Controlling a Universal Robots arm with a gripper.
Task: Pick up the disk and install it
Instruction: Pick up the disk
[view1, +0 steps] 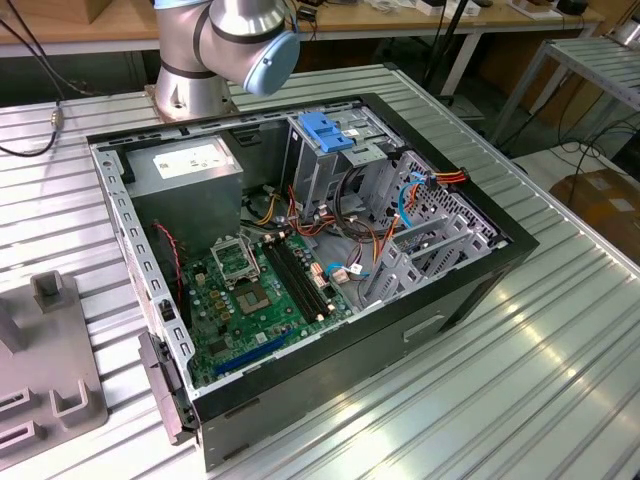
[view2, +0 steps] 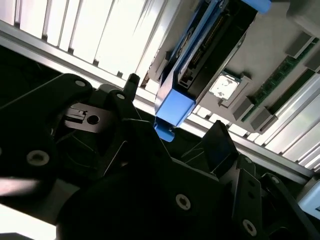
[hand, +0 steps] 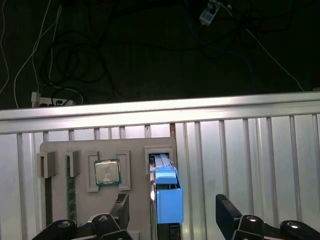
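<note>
on grey fixture plate, one disk upright in slot, beside one cpu chip and two memory sticks; i see claw spread wide, fingers flanking disk, apart.

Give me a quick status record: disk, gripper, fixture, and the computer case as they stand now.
disk: upright on edge in a slot of the grey fixture tray
gripper: open, straddling the disk, gaps on both sides
tray contents: a processor chip sits beside the disk's slot
computer case: open on the table, motherboard exposed
task state: disk not yet gripped
</note>
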